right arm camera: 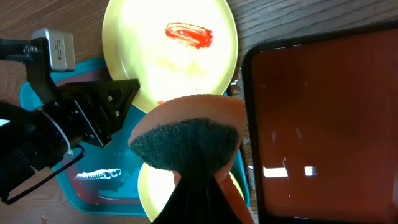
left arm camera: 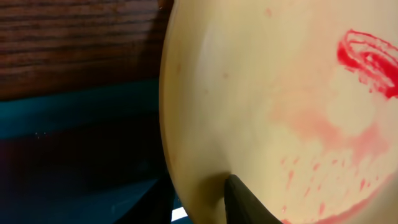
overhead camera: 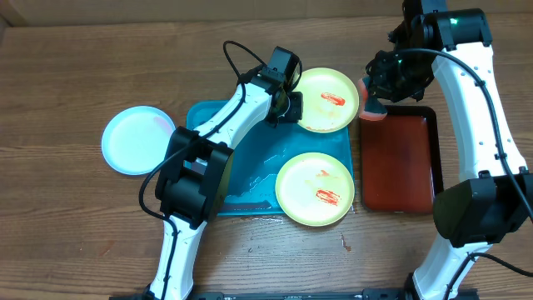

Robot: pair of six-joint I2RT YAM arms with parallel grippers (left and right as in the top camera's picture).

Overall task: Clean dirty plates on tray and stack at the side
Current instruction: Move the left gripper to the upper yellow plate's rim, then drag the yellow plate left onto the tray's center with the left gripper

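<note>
Overhead view: the sauce-smeared plate [overhead camera: 326,100] sits at the far right corner of the turquoise tray [overhead camera: 250,179], overhanging its rim. At that plate's left edge the left end effector [overhead camera: 291,107] straddles the rim, jaws narrowed, presumably steadying it for scrubbing; a firm clamp cannot be confirmed. Just beside, the right end effector [overhead camera: 375,98] hangs closed on a sponge [overhead camera: 369,112] over the dark red tray [overhead camera: 400,158]. Open worktop [overhead camera: 67,67] lies left, around the pale plate [overhead camera: 137,139].

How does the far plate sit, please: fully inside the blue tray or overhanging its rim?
Overhanging: the far plate juts past the blue tray's far right corner, partly above the wooden table.
</note>
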